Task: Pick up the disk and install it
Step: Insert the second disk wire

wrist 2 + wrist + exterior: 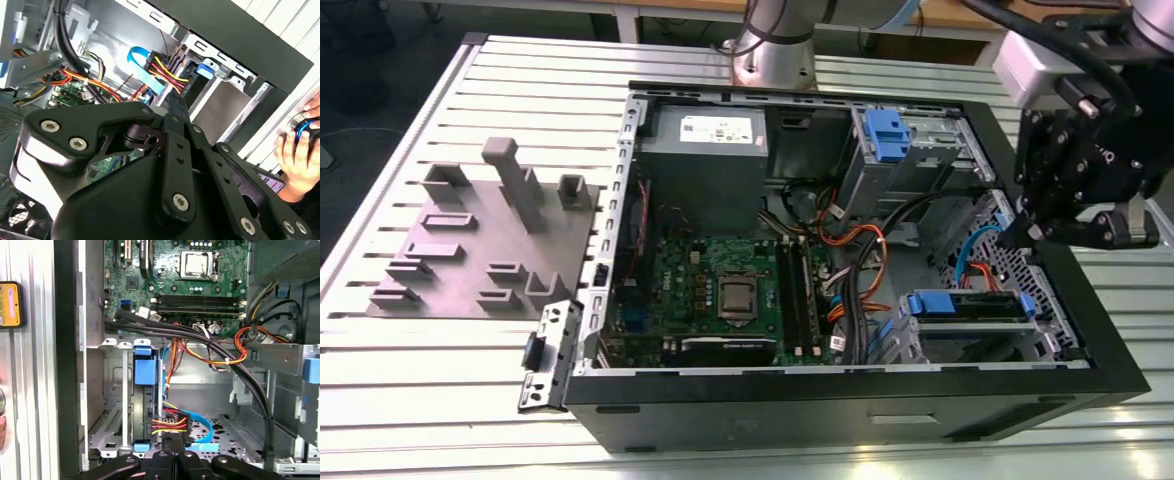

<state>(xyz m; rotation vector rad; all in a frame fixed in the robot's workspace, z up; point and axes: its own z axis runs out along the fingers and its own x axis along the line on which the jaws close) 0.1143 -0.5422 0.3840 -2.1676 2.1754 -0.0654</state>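
Note:
The disk (967, 304) sits in the lower drive cage of the open computer case (854, 385), at the exterior view's right, its blue bracket facing up. In the first wrist view the disk's blue bracket (145, 371) stands edge-on in the cage slot. Red, yellow and black power wires (170, 424) and a blue flat cable (202, 427) meet at its end. My gripper (1014, 238) hangs over the case's right wall, just above the cage. Its fingers (172, 444) are shut together, with nothing between them, tips close to those connectors. The second wrist view shows the fingertips (173, 106) beside the cable bundle and the disk's bracket (205, 70).
The motherboard (720, 290) covers part of the case floor. A grey power supply box (707, 135) and an upper bay with a blue latch (887, 135) sit at the back. Thick black cables (200, 340) cross above the cage. A grey fixture block (480, 240) lies on the table. A hand (300, 145) rests outside the case.

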